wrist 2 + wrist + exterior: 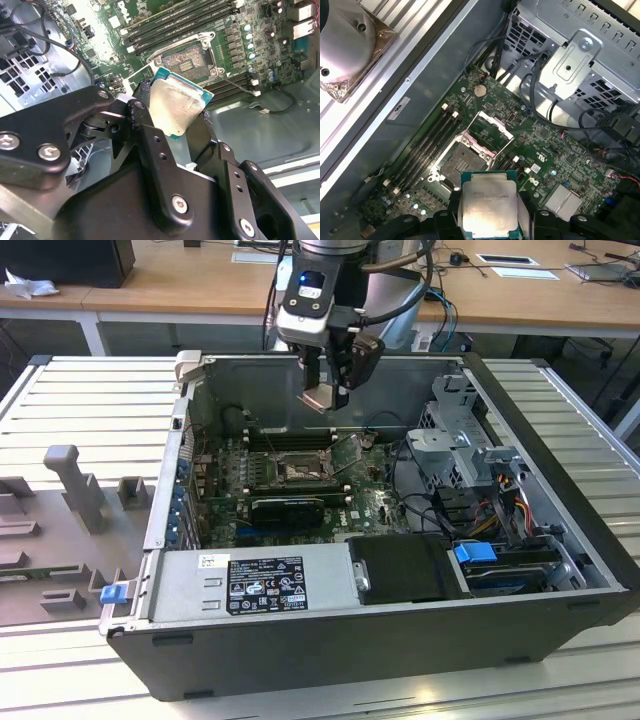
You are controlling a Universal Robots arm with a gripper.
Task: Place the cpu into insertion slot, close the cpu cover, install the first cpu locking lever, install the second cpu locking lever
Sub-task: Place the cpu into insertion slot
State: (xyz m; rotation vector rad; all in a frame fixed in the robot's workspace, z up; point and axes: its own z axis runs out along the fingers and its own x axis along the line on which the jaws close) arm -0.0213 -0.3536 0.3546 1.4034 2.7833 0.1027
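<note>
The gripper (325,398) hangs well above the insertion slot (298,472) inside the open computer case (400,640). Its fingers (145,125) pinch the cpu (175,105) by two opposite edges, leaving the silvery top and the green border bare. In the first wrist view the cpu (487,210) sits level between the fingers, with the insertion slot (462,162) below it on the green motherboard (560,150). The cpu cover (492,127) stands swung open just beside the slot, so the dark centre is uncovered. Long black memory slots (420,155) run along the slot's other side.

The chip is probably light, thin and quite stiff, so it should not bend in the grip. Its smooth metal lid looks slippery, and the narrow edges give little to hold. An edge grip like this one seems the right hold, since the underside contacts and the slot's own contacts are likely easy to damage. A tilted or offset set-down would be the main risk.
</note>
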